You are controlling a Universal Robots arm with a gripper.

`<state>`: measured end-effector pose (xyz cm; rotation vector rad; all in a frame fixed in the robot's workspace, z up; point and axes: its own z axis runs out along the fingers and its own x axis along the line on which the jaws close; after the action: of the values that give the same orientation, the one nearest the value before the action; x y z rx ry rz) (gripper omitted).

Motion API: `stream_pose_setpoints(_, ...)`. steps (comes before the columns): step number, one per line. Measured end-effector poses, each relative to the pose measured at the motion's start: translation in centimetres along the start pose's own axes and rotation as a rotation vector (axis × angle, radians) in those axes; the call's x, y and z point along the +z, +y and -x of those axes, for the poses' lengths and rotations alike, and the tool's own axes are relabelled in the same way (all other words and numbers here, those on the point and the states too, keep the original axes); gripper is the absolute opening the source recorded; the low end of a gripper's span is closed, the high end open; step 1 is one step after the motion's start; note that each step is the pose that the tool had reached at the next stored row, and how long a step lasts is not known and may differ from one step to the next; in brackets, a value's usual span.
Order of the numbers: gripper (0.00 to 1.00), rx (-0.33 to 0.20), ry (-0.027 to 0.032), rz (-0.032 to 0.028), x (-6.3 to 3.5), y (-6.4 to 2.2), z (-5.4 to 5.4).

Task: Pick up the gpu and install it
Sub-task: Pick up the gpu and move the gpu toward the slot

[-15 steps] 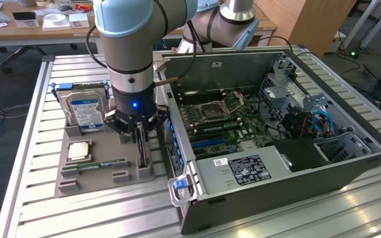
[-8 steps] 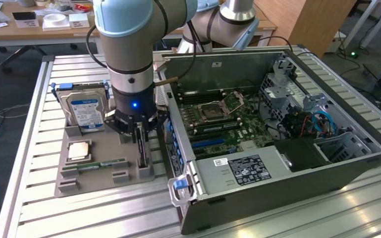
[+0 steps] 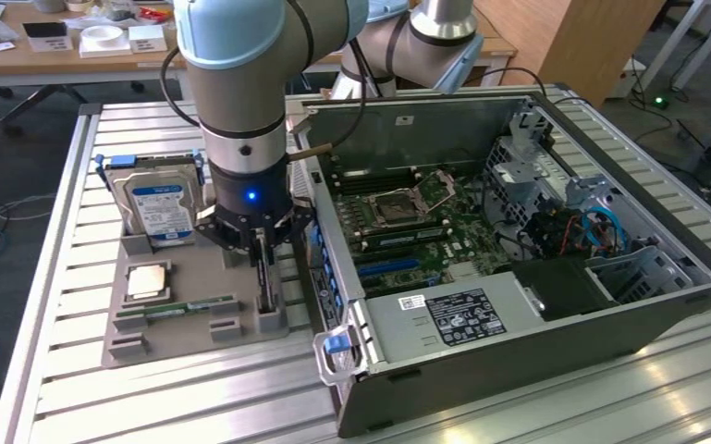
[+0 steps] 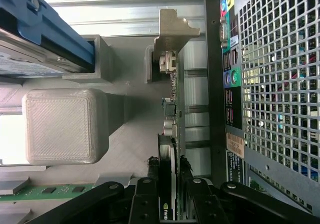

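Note:
The gpu [image 3: 266,289] stands on edge in a slot of the grey holder [image 3: 189,335], beside the open computer case [image 3: 503,268]. In the wrist view the gpu [image 4: 172,129] appears edge-on, a thin green board with a black cooler and its silver end bracket [image 4: 172,32] at the far end. My gripper [image 3: 260,248] reaches straight down over it. The black fingers [image 4: 149,191] of the gripper [image 4: 169,184] press against both faces of the card, which still sits in the holder.
A silver hard drive [image 3: 158,208] with a blue-white label stands upright at the holder's back. A processor [image 3: 148,280] and a narrow memory stick [image 3: 195,305] lie in it. The case's rear wall [image 4: 270,84] runs close alongside the card. A second arm [image 3: 435,37] stands behind the case.

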<state>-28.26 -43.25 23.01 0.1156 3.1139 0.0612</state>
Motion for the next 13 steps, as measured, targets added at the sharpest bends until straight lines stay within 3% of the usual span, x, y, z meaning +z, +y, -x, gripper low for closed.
stream_pose_setpoints(13,0.27,-0.026,0.0013,0.0005,0.07,0.0,0.11)
